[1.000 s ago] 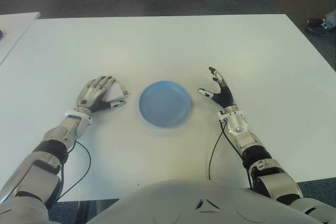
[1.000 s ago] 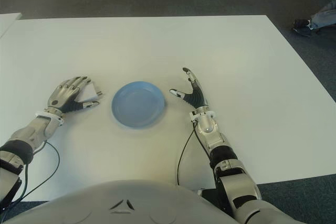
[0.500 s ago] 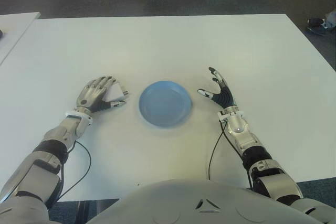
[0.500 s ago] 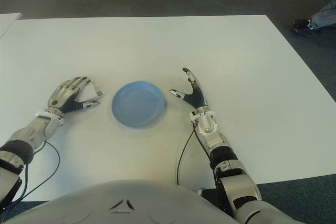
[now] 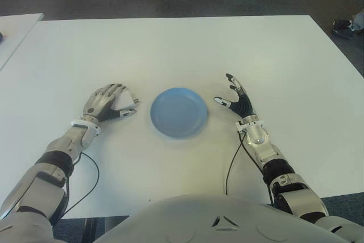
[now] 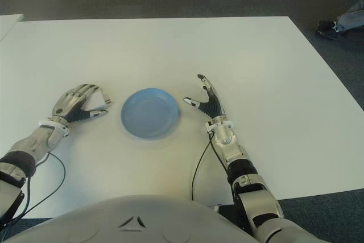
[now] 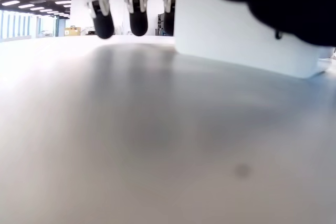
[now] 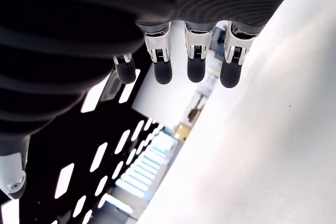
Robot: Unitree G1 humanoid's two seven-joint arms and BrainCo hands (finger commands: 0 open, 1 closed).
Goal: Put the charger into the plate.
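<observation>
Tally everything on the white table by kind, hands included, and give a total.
Plates: 1, blue plate.
Chargers: 1, white charger under the left hand's fingers.
Robot hands: 2, left hand, right hand.
Total: 4.

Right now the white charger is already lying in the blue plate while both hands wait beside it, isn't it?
No. The plate holds nothing; the left eye view shows the charger on the table under the left hand. The right hand does wait beside the plate.

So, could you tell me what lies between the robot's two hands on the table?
The blue plate, holding nothing, lies between the left hand, which covers the white charger, and the open right hand. The eye views show only bare table otherwise.
</observation>
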